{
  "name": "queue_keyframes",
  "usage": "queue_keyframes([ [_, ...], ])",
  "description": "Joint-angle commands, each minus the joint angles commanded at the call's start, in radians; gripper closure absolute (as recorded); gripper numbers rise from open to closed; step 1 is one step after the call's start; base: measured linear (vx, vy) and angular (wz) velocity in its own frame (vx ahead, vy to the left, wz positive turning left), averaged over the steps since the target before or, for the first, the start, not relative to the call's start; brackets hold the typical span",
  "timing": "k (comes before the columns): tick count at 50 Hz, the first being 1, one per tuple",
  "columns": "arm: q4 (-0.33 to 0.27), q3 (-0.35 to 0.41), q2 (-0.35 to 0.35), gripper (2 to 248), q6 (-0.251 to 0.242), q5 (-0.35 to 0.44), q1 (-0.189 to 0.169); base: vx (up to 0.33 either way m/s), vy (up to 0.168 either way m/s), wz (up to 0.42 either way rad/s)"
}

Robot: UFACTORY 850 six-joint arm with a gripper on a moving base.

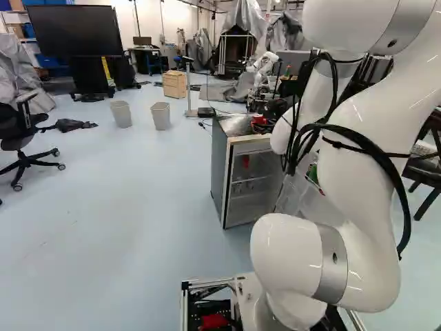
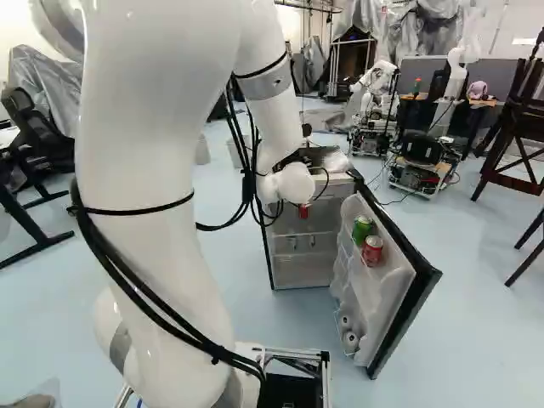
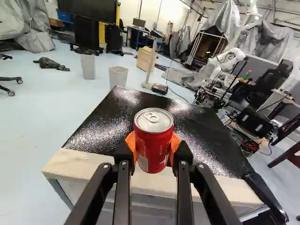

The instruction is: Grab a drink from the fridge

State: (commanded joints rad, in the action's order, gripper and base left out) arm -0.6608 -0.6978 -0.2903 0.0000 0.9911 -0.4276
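Wrist view: claw has a shiny red can pinched between orange pads, near the glossy black fridge top. White plastic door holds a green can and second red can; red blob inside, maybe another.

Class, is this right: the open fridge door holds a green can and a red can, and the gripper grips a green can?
Wrong colour: the can in the gripper is red, not green, as the wrist view shows. The open fridge door does hold a green can and a red can.
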Motion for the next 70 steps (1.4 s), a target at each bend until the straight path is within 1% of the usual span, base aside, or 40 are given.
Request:
queue_keyframes([
  [12, 0.000, -0.033, -0.027, 158, 0.000, 0.000, 0.016, 0.000, 0.000, 0.000],
  [28, 0.000, -0.039, -0.032, 158, 0.002, 0.000, 0.018, 0.000, 0.000, 0.000],
  [33, 0.000, -0.039, -0.032, 158, 0.032, 0.000, 0.018, 0.000, 0.000, 0.000],
  [45, 0.000, -0.039, -0.032, 158, 0.148, 0.000, 0.018, 0.000, 0.000, 0.000],
  [49, 0.000, -0.039, -0.032, 158, 0.173, 0.000, 0.018, 0.000, 0.000, 0.000],
  [56, 0.000, -0.039, -0.032, 158, 0.186, 0.000, 0.018, 0.000, 0.000, 0.000],
  [70, 0.000, -0.040, -0.051, 158, 0.188, 0.000, 0.018, 0.000, 0.000, 0.000],
])
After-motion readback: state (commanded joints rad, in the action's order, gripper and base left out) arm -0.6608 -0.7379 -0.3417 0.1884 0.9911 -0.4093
